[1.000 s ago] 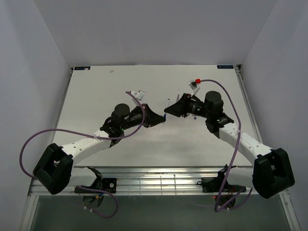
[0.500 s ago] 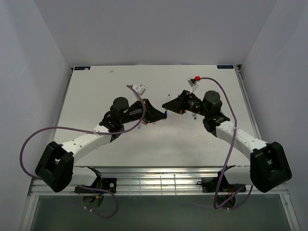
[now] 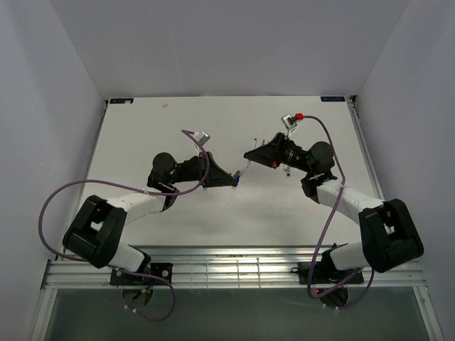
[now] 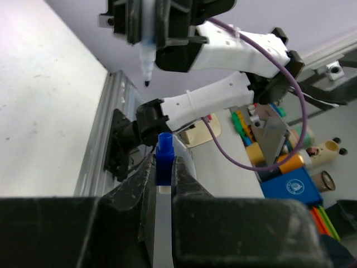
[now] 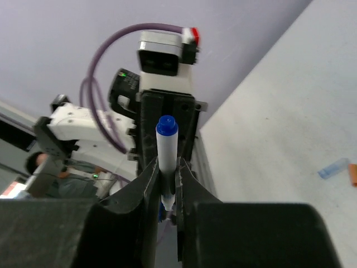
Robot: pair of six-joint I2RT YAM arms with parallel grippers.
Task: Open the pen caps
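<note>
A robotics lab test cell. Two white robot arms are standing bolted to an aluminium rail at the edge of a white table; plain pale walls are enclosing it and purple cables are trailing. Beyond, a cluttered bench is holding colourful toys and a blue bin.

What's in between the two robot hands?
Just a pen and its cap. In the left wrist view, the blue pen cap in the left gripper faces the bare-tipped pen in the right gripper, with only empty air between the two ends.
</note>
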